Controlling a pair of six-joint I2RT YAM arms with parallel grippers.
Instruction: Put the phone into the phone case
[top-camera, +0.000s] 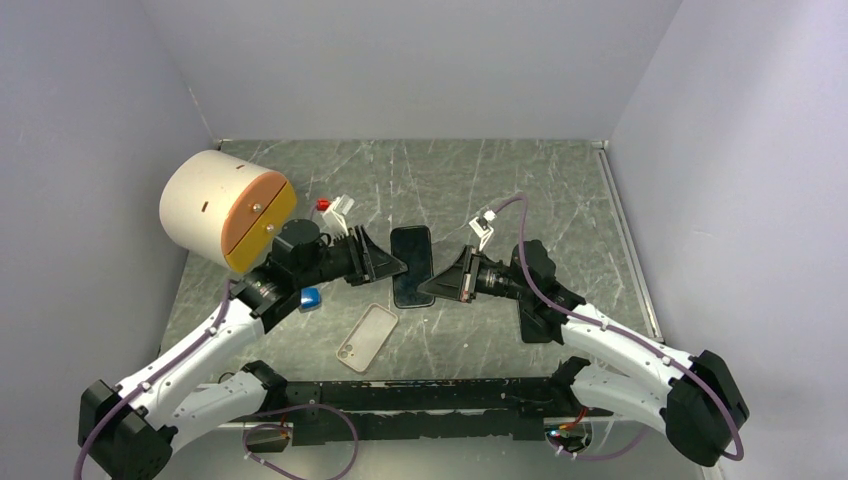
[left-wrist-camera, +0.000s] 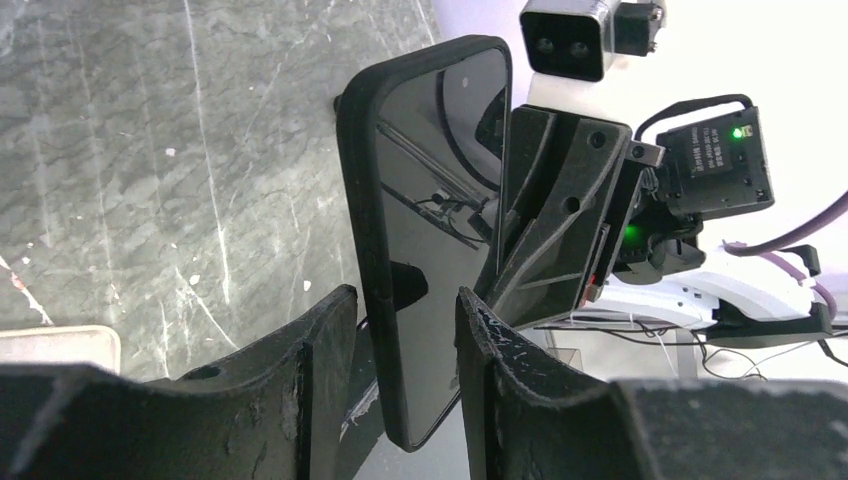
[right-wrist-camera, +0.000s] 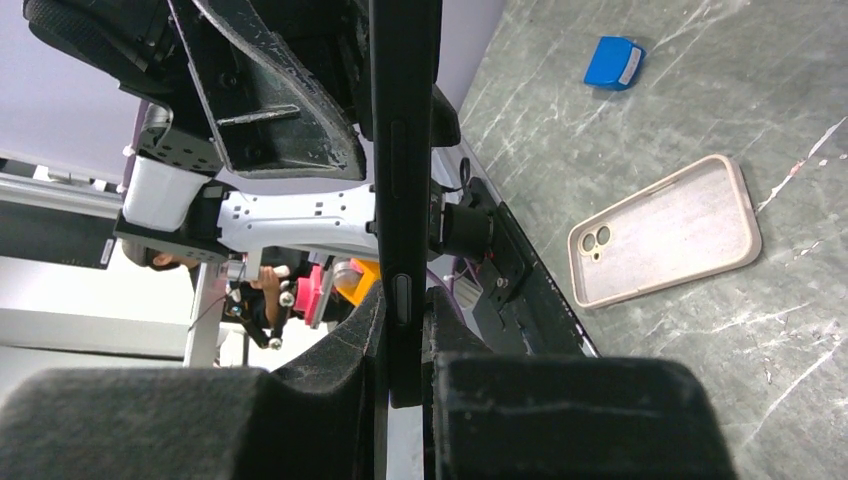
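A black phone (top-camera: 411, 265) is held above the table between my two grippers. My right gripper (top-camera: 428, 290) is shut on its near right edge; in the right wrist view the fingers (right-wrist-camera: 403, 310) pinch the thin edge of the phone (right-wrist-camera: 403, 150). My left gripper (top-camera: 395, 266) is open, its fingers (left-wrist-camera: 407, 300) standing either side of the phone (left-wrist-camera: 430, 220) with a gap on one side. The pale beige phone case (top-camera: 367, 337) lies flat on the table, open side up, in front of the phone. It also shows in the right wrist view (right-wrist-camera: 665, 232).
A large white cylinder with an orange face (top-camera: 225, 208) lies at the left. A small blue object (top-camera: 310, 298) sits by the left arm. A small red and white piece (top-camera: 335, 207) is fixed to the left gripper. Walls enclose the table.
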